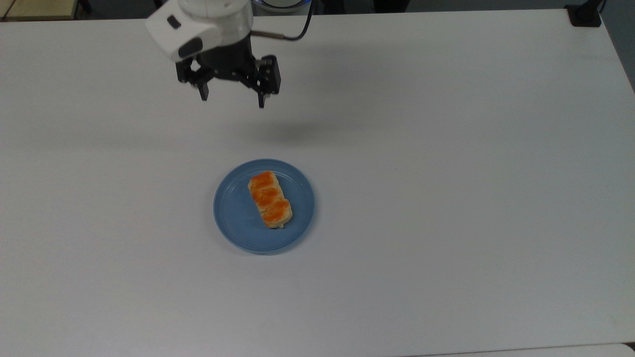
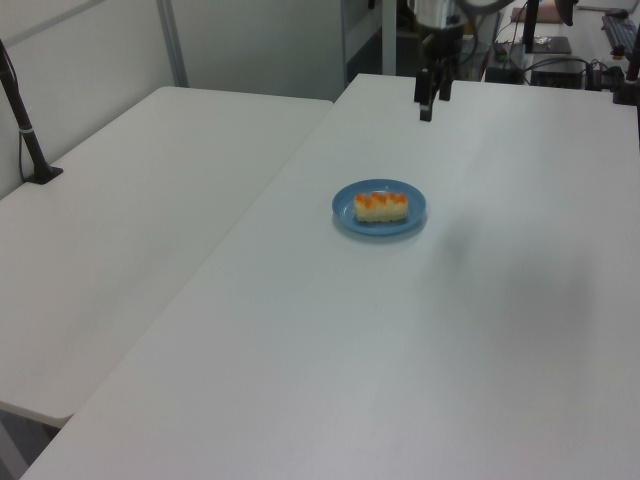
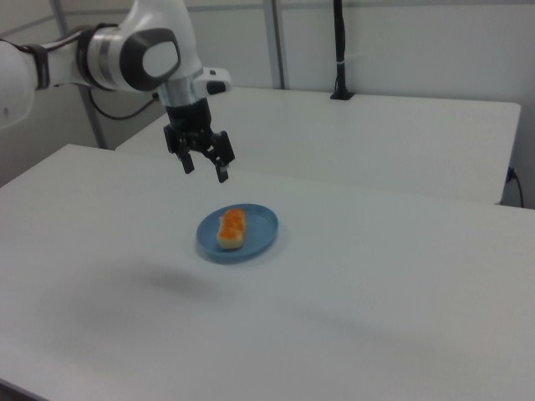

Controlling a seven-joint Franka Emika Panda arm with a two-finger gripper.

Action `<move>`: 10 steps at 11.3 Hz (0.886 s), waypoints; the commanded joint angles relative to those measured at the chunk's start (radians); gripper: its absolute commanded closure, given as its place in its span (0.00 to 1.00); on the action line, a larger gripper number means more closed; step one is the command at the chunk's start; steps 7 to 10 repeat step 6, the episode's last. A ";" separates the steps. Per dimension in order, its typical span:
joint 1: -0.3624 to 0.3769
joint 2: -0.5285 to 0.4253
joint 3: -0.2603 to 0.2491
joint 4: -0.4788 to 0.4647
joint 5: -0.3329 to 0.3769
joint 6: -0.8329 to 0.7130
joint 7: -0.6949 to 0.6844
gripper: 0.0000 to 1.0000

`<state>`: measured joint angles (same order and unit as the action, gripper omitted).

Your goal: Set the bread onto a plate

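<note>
The bread [image 1: 270,199], a pale roll with an orange-brown glazed top, lies on the round light-blue plate [image 1: 233,213] in the middle of the white table; both also show in the left view as bread [image 2: 381,206] on plate [image 2: 345,215], and in the right view as bread [image 3: 231,228] on plate [image 3: 261,231]. My gripper [image 1: 232,99] hangs high above the table, well away from the plate toward the top view's upper left. It is open with nothing between its fingers. It also shows in the left view [image 2: 431,105] and the right view [image 3: 206,170].
A second white table [image 2: 120,200] stands beside this one at the left view's left, with a black post [image 2: 22,130] clamped to it. A black clamp [image 1: 584,15] sits at the top view's upper right corner. Cables and equipment lie behind the table's far end.
</note>
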<state>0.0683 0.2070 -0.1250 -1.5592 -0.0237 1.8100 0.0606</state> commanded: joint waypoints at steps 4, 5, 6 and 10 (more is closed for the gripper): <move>-0.097 -0.080 0.111 -0.035 -0.024 -0.032 0.030 0.00; -0.097 -0.078 0.111 -0.035 -0.022 -0.034 0.030 0.00; -0.097 -0.078 0.111 -0.035 -0.022 -0.034 0.027 0.00; -0.097 -0.078 0.111 -0.035 -0.022 -0.034 0.027 0.00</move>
